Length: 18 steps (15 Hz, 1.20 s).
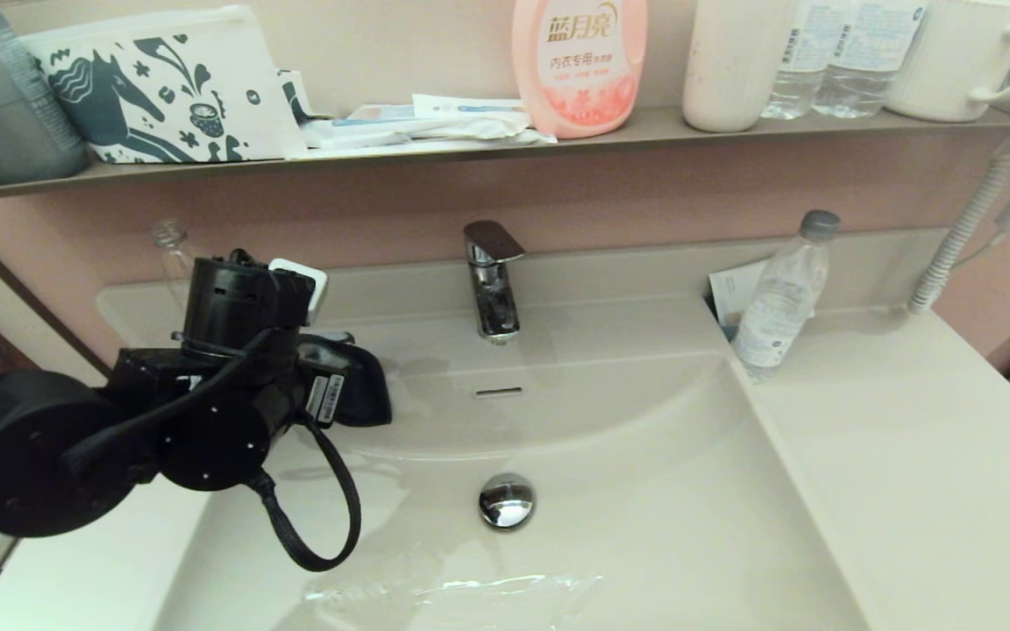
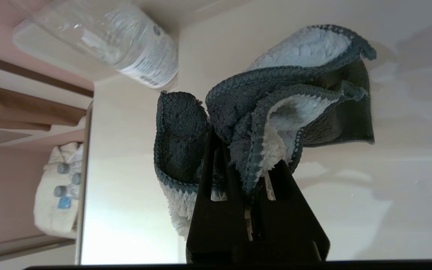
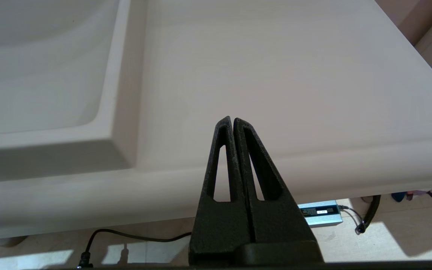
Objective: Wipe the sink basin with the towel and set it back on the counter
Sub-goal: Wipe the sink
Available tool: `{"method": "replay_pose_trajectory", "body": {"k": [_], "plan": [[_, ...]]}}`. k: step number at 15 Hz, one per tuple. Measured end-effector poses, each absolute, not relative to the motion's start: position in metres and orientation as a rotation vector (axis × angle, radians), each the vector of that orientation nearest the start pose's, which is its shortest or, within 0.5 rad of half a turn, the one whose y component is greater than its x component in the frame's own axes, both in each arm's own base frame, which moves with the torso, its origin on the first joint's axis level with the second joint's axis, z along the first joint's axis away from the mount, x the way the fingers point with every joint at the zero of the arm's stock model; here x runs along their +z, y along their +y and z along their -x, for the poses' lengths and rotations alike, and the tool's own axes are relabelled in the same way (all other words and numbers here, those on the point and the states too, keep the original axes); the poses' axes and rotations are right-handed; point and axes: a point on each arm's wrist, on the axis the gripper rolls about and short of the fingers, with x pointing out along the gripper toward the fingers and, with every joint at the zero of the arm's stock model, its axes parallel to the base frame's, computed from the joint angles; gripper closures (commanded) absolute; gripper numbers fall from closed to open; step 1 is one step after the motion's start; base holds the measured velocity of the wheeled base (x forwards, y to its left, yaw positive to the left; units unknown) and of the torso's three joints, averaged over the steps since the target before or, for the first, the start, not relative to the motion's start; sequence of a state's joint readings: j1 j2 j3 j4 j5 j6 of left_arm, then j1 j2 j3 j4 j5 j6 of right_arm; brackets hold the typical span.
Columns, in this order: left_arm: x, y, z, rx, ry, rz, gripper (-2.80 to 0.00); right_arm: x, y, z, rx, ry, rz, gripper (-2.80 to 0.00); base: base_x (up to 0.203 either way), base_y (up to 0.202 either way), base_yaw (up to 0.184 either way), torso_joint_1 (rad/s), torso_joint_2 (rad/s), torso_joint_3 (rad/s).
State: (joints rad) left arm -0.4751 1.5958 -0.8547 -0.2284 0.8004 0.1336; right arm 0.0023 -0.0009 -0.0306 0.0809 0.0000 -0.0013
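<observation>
The towel, fluffy light grey-blue on one side and charcoal on the other, is bunched up with my left gripper shut on its folds. In the head view the towel shows as a dark flap past my left wrist, at the back-left corner of the sink basin. Whether it touches the surface I cannot tell. The basin has a chrome drain plug and an overflow slot. My right gripper is shut and empty, at the counter's front edge, right of the basin.
A chrome faucet stands behind the basin. One clear water bottle is on the counter at the back right, another at the back left near the towel. The wall shelf holds a horse-print pouch, a pink bottle and cups. Water lies on the basin's front.
</observation>
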Motion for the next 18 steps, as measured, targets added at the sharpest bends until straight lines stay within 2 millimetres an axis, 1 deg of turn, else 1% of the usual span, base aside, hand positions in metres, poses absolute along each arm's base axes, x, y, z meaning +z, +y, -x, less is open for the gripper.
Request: {"method": "replay_pose_trajectory", "body": {"k": [1,5,8,13,15,18], "plan": [[0.186,-0.110,-0.248,0.288,0.447,-0.446,0.00,0.076,0.000,0.025,0.003,0.049,0.001,0.00,0.000,0.000,0.000,0.000,0.00,0.000],[0.149,-0.106,-0.236,0.277,0.558,-0.503,0.00,0.076,0.000,0.025,0.002,0.049,0.001,0.00,0.000,0.000,0.000,0.000,0.00,0.000],[0.137,-0.108,-0.233,0.268,0.585,-0.507,0.00,0.076,0.000,0.025,0.002,0.049,0.001,0.00,0.000,0.000,0.000,0.000,0.00,0.000],[0.120,-0.138,-0.247,0.250,0.565,-0.371,0.00,0.076,0.000,0.025,0.002,0.049,0.001,0.00,0.000,0.000,0.000,0.000,0.00,0.000],[0.115,-0.146,-0.255,0.242,0.543,-0.344,0.00,0.076,0.000,0.025,0.002,0.049,0.001,0.00,0.000,0.000,0.000,0.000,0.00,0.000],[0.122,-0.163,-0.267,0.180,0.481,-0.279,0.00,0.076,0.000,0.025,0.002,0.049,0.001,0.00,0.000,0.000,0.000,0.000,0.00,0.000]]}}
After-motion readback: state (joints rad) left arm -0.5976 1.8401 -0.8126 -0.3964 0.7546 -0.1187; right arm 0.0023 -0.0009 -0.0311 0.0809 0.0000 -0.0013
